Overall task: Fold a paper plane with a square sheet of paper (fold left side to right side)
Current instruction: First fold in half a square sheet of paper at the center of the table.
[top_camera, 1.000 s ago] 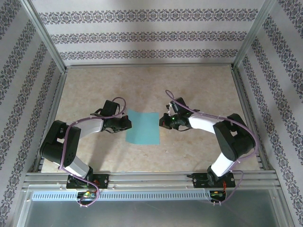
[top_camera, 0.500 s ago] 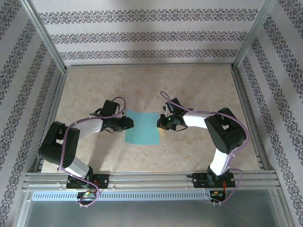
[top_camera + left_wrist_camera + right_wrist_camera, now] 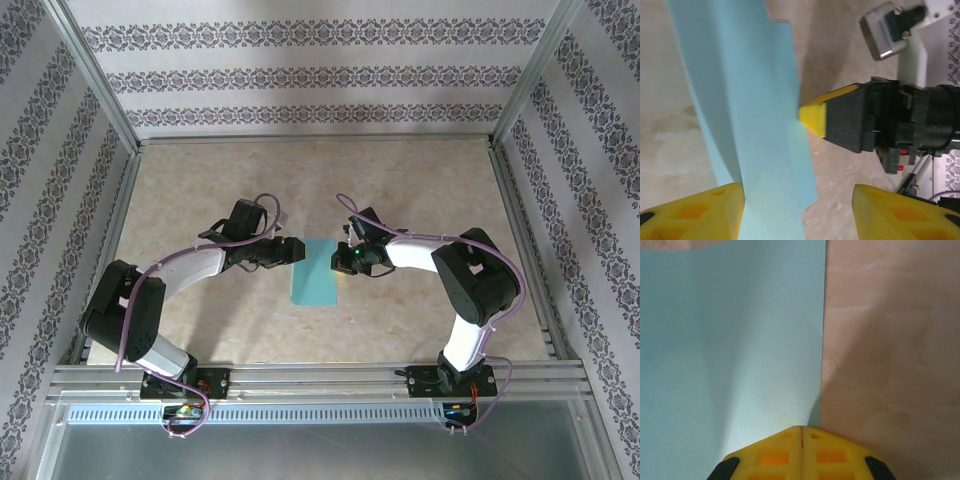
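Note:
The teal-blue square sheet of paper (image 3: 314, 275) lies mid-table, its left side lifted and folded over toward the right, so it looks like a narrow strip. My left gripper (image 3: 296, 250) stands open at the sheet's upper left. In the left wrist view the raised flap of the sheet (image 3: 755, 125) runs up beside the left finger of the left gripper (image 3: 799, 215), with a wide gap to the other finger. My right gripper (image 3: 342, 261) is shut, and its yellow tip (image 3: 812, 117) rests on the sheet's right edge. In the right wrist view the right gripper (image 3: 801, 435) sits over the sheet (image 3: 730, 340).
The beige table (image 3: 420, 190) has metal rails round it, with patterned walls on three sides. The near rail (image 3: 320, 375) carries both arm bases. The two grippers are close together over the sheet.
My left gripper moved right, carried the sheet's left side over and opened. The sheet now looks about half as wide. My right gripper shifted slightly left early on, then held still.

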